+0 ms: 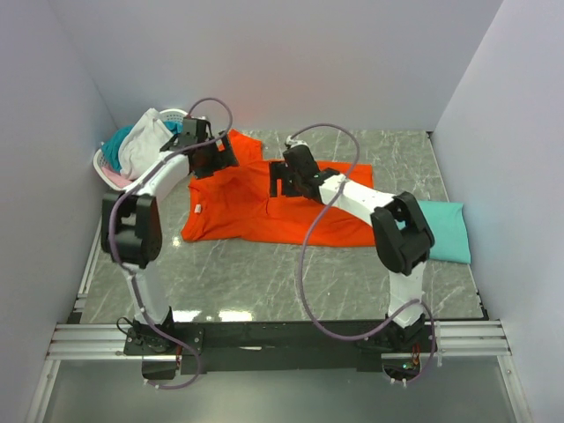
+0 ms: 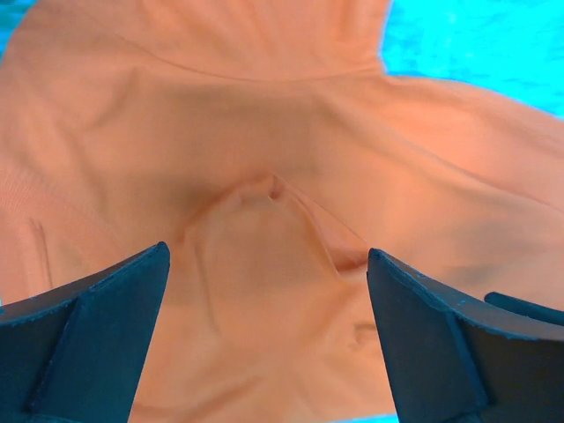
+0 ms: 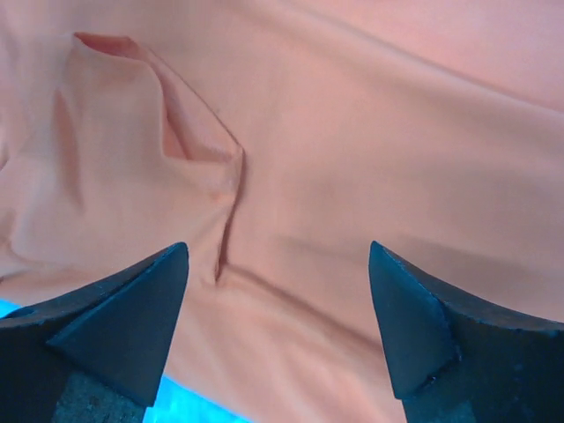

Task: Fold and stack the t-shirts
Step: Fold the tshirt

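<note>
A large orange t-shirt (image 1: 256, 207) lies spread and creased on the grey marbled table. My left gripper (image 1: 214, 157) hovers over its upper left part, open, with only wrinkled orange cloth (image 2: 264, 229) between the jaws. My right gripper (image 1: 284, 181) hovers over the shirt's middle, open, over folded orange cloth (image 3: 291, 220). Neither holds anything. A folded teal t-shirt (image 1: 445, 229) lies at the right edge of the table. White, teal and pink garments (image 1: 141, 143) are heaped in the basket at the far left.
A white perforated basket (image 1: 106, 167) stands in the far left corner against the wall. White walls close in the table on three sides. The bare grey table top (image 1: 264, 282) lies between the orange shirt and the arm bases.
</note>
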Tool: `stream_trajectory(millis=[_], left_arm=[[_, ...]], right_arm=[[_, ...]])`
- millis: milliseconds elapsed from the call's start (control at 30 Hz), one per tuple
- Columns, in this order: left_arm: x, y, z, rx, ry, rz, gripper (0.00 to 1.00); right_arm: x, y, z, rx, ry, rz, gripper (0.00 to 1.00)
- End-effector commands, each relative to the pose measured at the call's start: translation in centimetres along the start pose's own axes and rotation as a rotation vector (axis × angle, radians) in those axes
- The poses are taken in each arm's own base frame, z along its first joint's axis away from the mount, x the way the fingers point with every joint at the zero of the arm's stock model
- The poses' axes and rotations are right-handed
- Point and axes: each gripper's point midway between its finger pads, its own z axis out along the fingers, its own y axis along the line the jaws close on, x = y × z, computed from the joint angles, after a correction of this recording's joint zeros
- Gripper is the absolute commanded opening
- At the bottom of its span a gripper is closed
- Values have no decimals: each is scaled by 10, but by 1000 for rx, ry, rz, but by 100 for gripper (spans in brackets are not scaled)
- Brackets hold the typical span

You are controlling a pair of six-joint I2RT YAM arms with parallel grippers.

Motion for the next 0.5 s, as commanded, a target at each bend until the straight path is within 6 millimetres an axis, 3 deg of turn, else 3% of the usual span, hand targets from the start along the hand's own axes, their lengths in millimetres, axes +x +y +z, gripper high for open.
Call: stream_trajectory(millis=[0,67,100,267,333,467], left_arm=[[1,-12,-31,58,-49,-49,99],[11,-19,-43,102,-52,-56,99],[30,-15,-39,109,-20,-75,99],[70,-10,-43,104,28,-93,99],[86,-4,-41,94,47,-100,99],[114,27,-32,-11,81,-127,99]], right_arm=[[-16,-6,-40,37,-69,27,90],[1,-19,-52,66,-57,45,90],[8,-24,-56,77,-51,51,91],[45,-54,-74,133,0,87,91],[55,-64,-76,150,15,98,92],[84,-90,-71,178,82,146,92]])
